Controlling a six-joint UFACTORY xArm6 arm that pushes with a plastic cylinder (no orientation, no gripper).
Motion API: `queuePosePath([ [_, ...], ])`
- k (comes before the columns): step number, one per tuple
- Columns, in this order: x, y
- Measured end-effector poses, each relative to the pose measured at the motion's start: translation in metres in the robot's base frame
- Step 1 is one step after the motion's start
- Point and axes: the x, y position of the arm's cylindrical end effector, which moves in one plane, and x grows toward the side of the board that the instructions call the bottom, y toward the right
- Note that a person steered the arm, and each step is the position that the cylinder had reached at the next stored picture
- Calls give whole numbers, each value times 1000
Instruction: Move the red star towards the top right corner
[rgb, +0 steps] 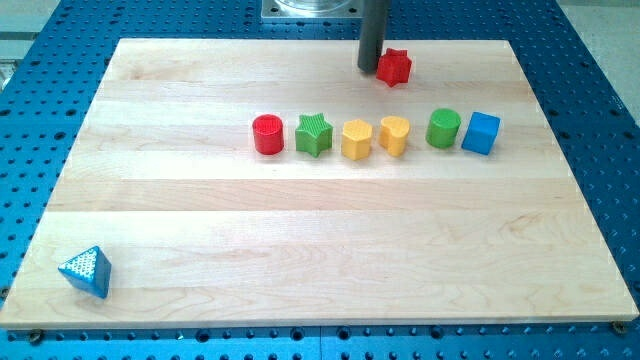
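Blue perforated plate surrounds the pale wooden bench (200, 220). I carry no hand, only a dark rod; my tip (370, 69) rests on the bench near the view's top edge. Just beside my tip, on its right, sits the red star (394, 67); contact cannot be confirmed. Below my tip runs a row, left to right: red cylinder (268, 134), green star (314, 134), yellow block (356, 139), yellow heart (394, 134), green cylinder (443, 128), blue cube (481, 132). Far down to my tip's left lies a blue triangle (86, 271).
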Motion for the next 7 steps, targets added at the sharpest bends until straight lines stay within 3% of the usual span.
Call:
queuePosePath([
  [1, 15, -12],
  [4, -3, 84],
  [5, 14, 62],
  [6, 44, 77],
  [7, 31, 105],
])
